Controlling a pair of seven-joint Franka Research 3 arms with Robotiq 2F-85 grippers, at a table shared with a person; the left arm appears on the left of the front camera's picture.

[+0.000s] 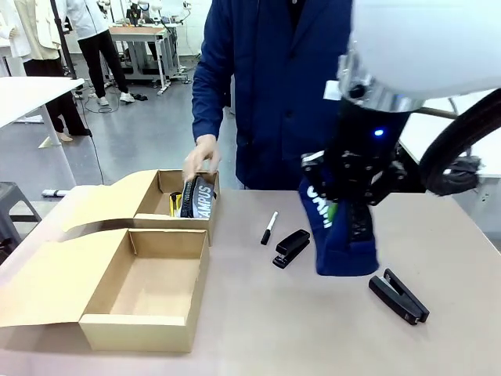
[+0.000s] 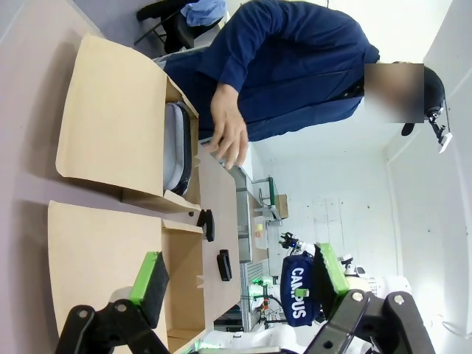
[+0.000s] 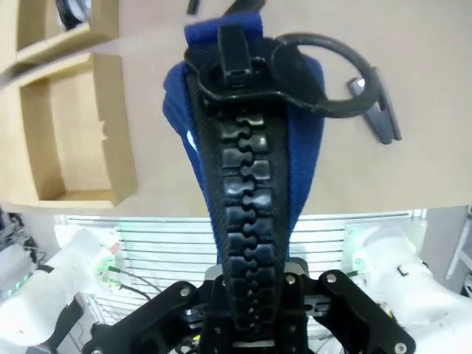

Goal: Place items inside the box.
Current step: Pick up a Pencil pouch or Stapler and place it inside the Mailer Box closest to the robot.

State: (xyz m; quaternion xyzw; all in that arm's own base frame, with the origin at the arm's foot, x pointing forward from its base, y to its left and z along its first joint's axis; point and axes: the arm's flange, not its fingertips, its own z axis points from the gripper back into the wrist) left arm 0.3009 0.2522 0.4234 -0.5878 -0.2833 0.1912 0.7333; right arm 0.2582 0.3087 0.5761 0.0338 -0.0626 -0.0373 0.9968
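My right gripper (image 1: 354, 205) is shut on a navy pouch lettered "CAMPUS" (image 1: 344, 252) and holds it hanging well above the table, right of centre. In the right wrist view the pouch's black zip (image 3: 247, 184) runs up from between the shut jaws (image 3: 247, 299). Two open cardboard boxes stand at the left: the near box (image 1: 94, 321) and the far box (image 1: 149, 184), where a dark "CAMPUS" case (image 1: 200, 200) stands under the person's hand (image 1: 202, 159). My left gripper (image 2: 240, 284) is open to the left of the boxes, holding nothing.
A black-and-white marker (image 1: 269, 227) and a black stapler (image 1: 292, 248) lie mid-table. A second stapler (image 1: 399, 296) lies at the front right. The person in a blue coat (image 1: 274, 86) stands at the far edge. Box flaps (image 1: 35, 282) spread out to the left.
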